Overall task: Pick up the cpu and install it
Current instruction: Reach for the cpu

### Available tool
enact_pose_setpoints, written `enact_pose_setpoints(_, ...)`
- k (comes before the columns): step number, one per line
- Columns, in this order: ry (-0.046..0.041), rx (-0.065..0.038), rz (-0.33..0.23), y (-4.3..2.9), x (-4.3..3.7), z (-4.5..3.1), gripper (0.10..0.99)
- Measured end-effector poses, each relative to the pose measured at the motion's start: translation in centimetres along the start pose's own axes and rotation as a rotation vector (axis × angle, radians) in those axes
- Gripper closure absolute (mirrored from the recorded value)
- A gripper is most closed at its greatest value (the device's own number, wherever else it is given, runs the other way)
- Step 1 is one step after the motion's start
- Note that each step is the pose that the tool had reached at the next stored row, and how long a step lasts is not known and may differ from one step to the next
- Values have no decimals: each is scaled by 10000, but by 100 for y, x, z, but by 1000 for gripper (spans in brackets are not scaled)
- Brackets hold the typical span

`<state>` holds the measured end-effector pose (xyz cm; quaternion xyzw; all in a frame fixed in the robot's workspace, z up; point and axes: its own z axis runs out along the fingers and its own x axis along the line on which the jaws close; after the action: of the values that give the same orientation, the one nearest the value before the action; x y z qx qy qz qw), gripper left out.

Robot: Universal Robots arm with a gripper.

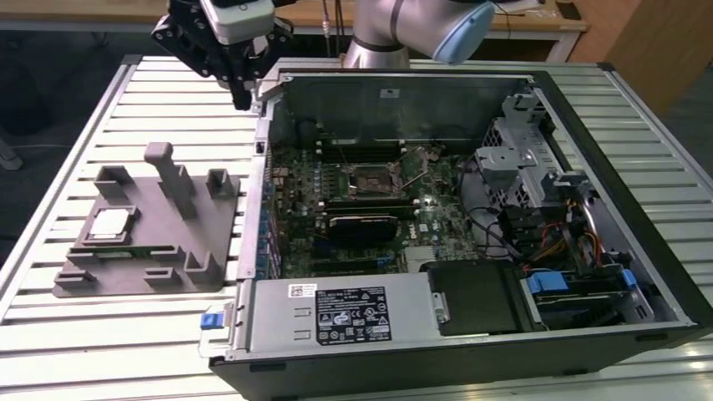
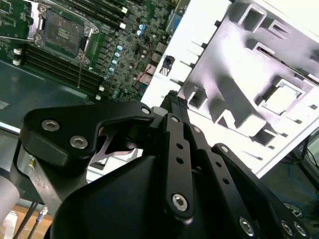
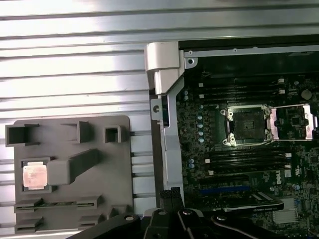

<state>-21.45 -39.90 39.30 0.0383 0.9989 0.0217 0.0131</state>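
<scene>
Claw (image 1: 240, 102): hangs high over the bench's far edge, between the tray and the case wall; fingertips pressed together, clenched on nothing, as the second wrist view shows.
Cpu (image 1: 109, 224): lies flat in a square pocket of the grey tray (image 1: 167, 276), silver top up; also seen in both wrist views (image 3: 35, 176) (image 2: 282, 98). Well apart from the claw.
Tray: sits on the slatted bench (image 1: 67, 334), toward the exterior view's left, just beside the open case (image 1: 657, 251).
Socket (image 1: 369, 180): on the board inside the case; in the first wrist view (image 3: 246, 125) its frame stands swung open and the seat looks bare.
Step in hand: the approach to the pick, by my reading; nothing is grasped and the cpu is untouched.
Next move calls for: fingers spread wide enough to span the chip, a line-up square over its pocket, then a careful descent, since the pocket walls leave little room beside the chip's edges.
</scene>
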Motion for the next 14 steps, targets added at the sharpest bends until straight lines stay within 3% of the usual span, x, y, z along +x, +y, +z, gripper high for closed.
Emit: enact_pose_setpoints(14,0,1,6,-16,210,-6,980)
